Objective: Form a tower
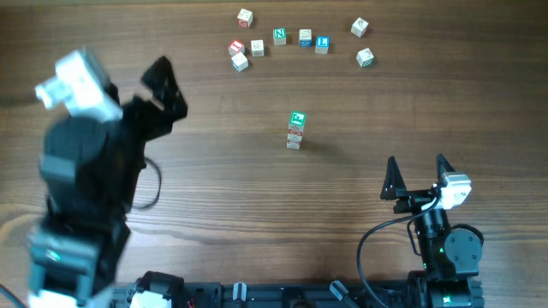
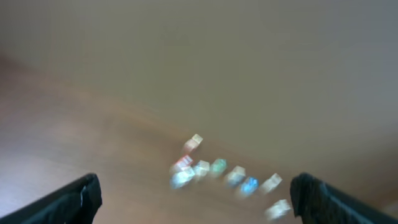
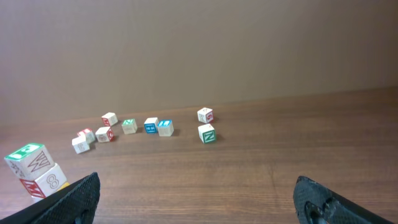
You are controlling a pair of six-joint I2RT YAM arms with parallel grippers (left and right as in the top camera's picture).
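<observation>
Standing near the middle of the wooden table [image 1: 214, 180] was the tower [image 1: 295, 130], a thin stack of small pale letter cubes. Its top cube [image 1: 297, 118] had a green face, and there were red marks on the cubes under it. Nothing was touching the tower. It stood alone, with bare wood all around it.

Past the tower, at the far side of the table, lay the loose cubes [image 1: 305, 37], nine of them in a messy row. One showed a green letter [image 1: 279, 36], one had a blue face [image 1: 322, 44], and one was red [image 1: 236, 48]. Some sat close together at the left end of the row, and two sat a bit apart at the right end. All of them were well apart from the tower.

The right gripper [image 1: 416, 167] sat at the near side of the table, off to the right of the tower and well away from it. Its two black fingers [image 1: 390, 175] were spread wide and held nothing. A black cable [image 1: 368, 244] looped beside its arm.

The left gripper [image 1: 169, 85] was far to the left of the tower, up over the table. Its fingers [image 2: 74, 200] were spread wide too, with nothing between them. The left arm [image 1: 81, 180] looked big and blurry from above, and the picture from its own wrist was blurry too, so the loose cubes there were only fuzzy spots of color.
</observation>
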